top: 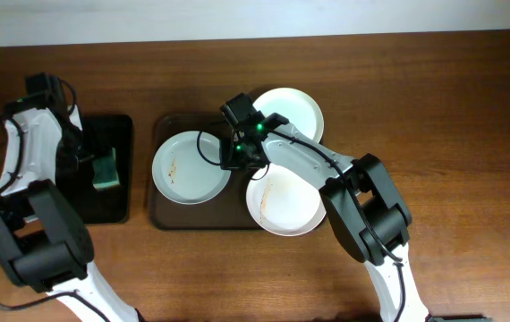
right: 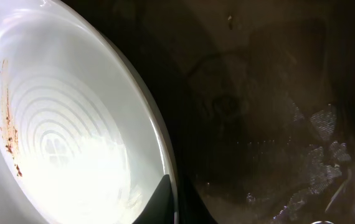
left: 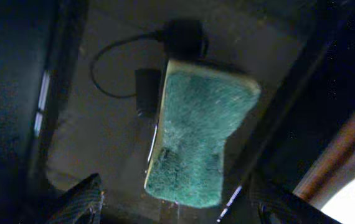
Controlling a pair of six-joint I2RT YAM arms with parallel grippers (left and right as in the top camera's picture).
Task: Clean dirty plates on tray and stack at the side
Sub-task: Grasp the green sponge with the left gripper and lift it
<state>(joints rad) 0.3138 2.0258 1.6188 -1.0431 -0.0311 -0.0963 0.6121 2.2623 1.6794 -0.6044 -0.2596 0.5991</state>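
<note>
Three white plates lie on the dark brown tray (top: 203, 217). The left plate (top: 188, 170) has a brown smear near its left side. The front right plate (top: 286, 207) has faint orange smears and overhangs the tray's front edge. The back right plate (top: 293, 112) overhangs the back edge. My right gripper (top: 235, 157) is shut on the left plate's right rim. In the right wrist view the rim (right: 159, 134) runs between the fingers (right: 177, 202), with the tray (right: 258, 124) beside it. My left gripper (top: 88, 150) hangs open over a green sponge (top: 106, 169).
The green sponge (left: 196, 137) lies on a small glossy black tray (top: 116, 127) left of the brown tray; my open left fingers (left: 177, 210) straddle its near end. A thin cable's reflection shows on the black tray (left: 103, 130). Bare wooden table (top: 452, 107) surrounds both trays.
</note>
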